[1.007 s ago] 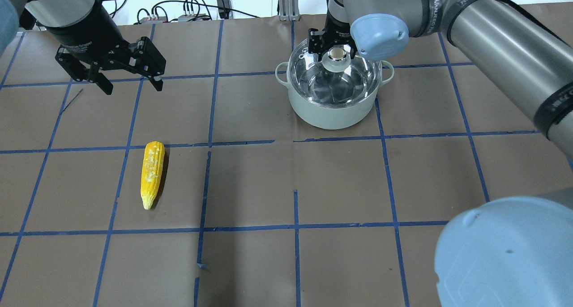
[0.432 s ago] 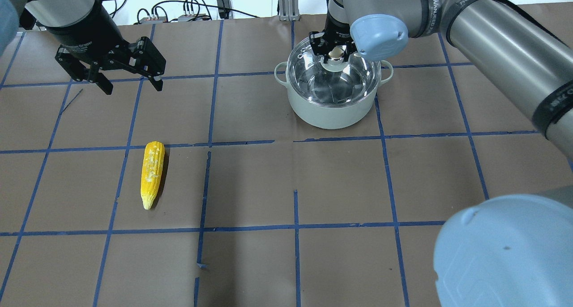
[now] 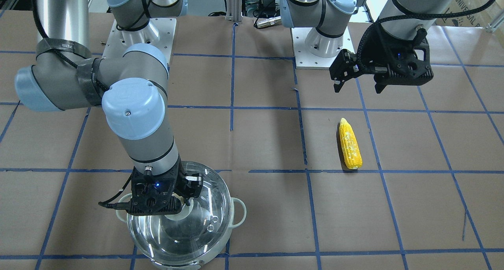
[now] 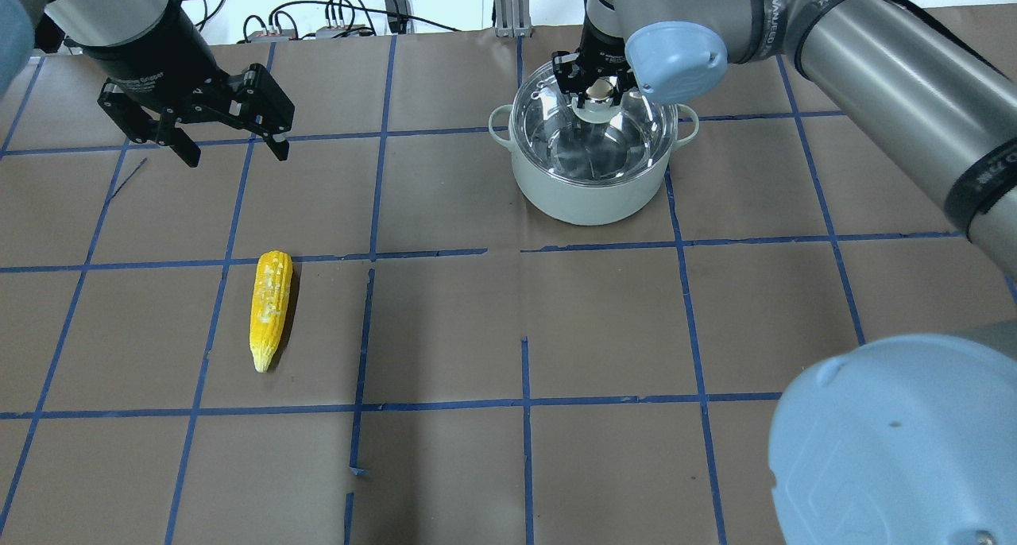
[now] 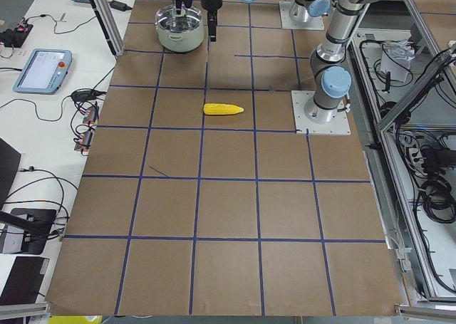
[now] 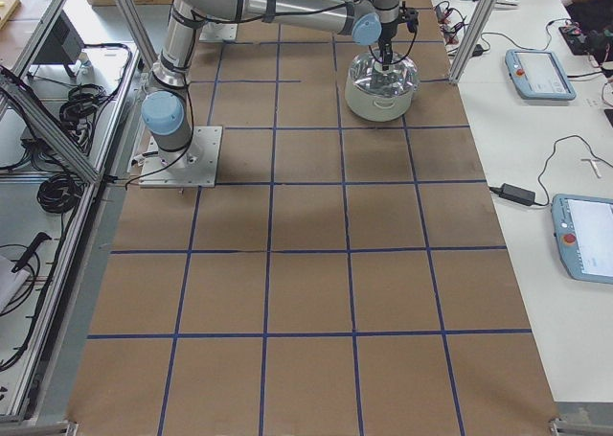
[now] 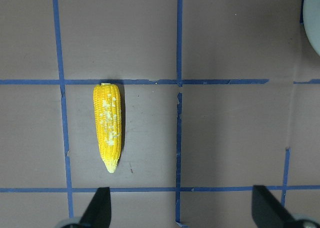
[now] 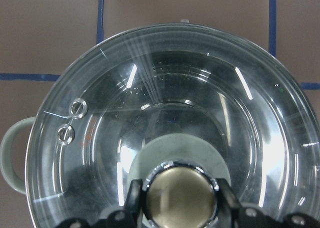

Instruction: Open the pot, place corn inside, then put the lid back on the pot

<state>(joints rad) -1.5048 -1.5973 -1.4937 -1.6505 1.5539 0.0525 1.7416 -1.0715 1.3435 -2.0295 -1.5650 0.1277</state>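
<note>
The pale pot [image 4: 588, 199] with a shiny inside stands at the far side of the table, a little right of the middle. The clear glass lid [image 4: 556, 136] sits over it. My right gripper [image 4: 600, 92] is shut on the lid's knob [image 8: 181, 195], one finger on each side. The lid looks slightly raised; I cannot tell for sure whether it touches the rim. The yellow corn [image 4: 270, 307] lies on the table at the left, its tip toward the robot, and also shows in the left wrist view [image 7: 108, 128]. My left gripper [image 4: 237, 154] is open and empty, hovering beyond the corn.
The pot's side handle [image 3: 239, 213] sticks out toward the table's middle. Cables and plugs [image 4: 342, 17] lie past the far edge. My right arm's elbow [image 4: 898, 442] fills the near right corner. The arm bases [image 3: 319, 45] stand on the robot's side.
My right gripper has closed on the lid's knob, and the lid has shifted slightly upward in the view. The left gripper and the corn have not moved.
</note>
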